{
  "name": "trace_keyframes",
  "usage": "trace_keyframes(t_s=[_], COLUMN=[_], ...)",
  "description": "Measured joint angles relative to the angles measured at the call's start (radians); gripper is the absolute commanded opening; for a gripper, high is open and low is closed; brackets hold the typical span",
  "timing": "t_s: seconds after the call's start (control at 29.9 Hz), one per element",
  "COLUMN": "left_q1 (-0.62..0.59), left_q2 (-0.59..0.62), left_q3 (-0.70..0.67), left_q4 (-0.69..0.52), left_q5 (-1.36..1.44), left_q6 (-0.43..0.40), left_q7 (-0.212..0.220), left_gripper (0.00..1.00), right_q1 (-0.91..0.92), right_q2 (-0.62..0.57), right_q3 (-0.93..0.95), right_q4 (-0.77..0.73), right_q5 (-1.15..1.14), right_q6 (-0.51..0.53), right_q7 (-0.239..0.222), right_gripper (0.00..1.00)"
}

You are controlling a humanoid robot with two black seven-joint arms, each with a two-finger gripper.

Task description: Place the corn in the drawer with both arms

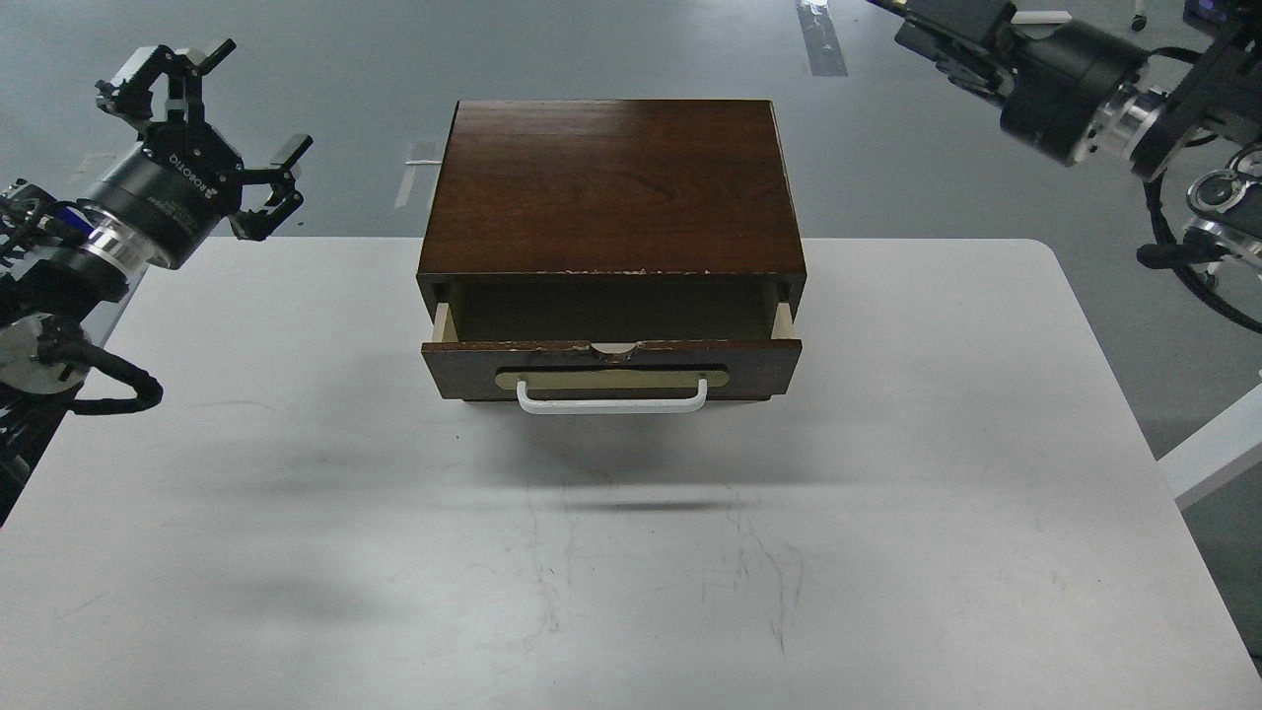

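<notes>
Scuffed and white, the surface point(631, 552) is seen nearest, and on it the dark brown cabinet point(611, 187) is set well to the right of the left jaws point(212, 133) — these are held spread and released, gripping nothing, above the surface's far left corner. Partly pulled out, the drawer point(611, 367) shows its white handle point(611, 399) and a shadowed inside where no corn can be made out. Whether the right jaws point(922, 25) are released or clenched cannot be told — they are cut by the top edge, up and right of the cabinet.
</notes>
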Motion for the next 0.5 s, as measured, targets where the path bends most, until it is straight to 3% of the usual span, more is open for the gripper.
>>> trace_keyframes(t_s=[0.17, 0.5], left_q1=[0.002, 0.024], left_q2=[-0.003, -0.010], left_q3=[0.000, 0.002], left_q4=[0.000, 0.000], left_q5=[0.000, 0.000], left_q6=[0.000, 0.000], left_q7=[0.000, 0.000], left_gripper=[0.98, 0.98], right_q1=[-0.165, -0.317], right_q2=[0.001, 0.059], right_q3=[0.116, 0.159], right_q4=[-0.004, -0.082], right_q5=[0.227, 0.570], right_q6=[-0.021, -0.023], right_q7=[0.000, 0.000], right_gripper=[0.99, 0.99])
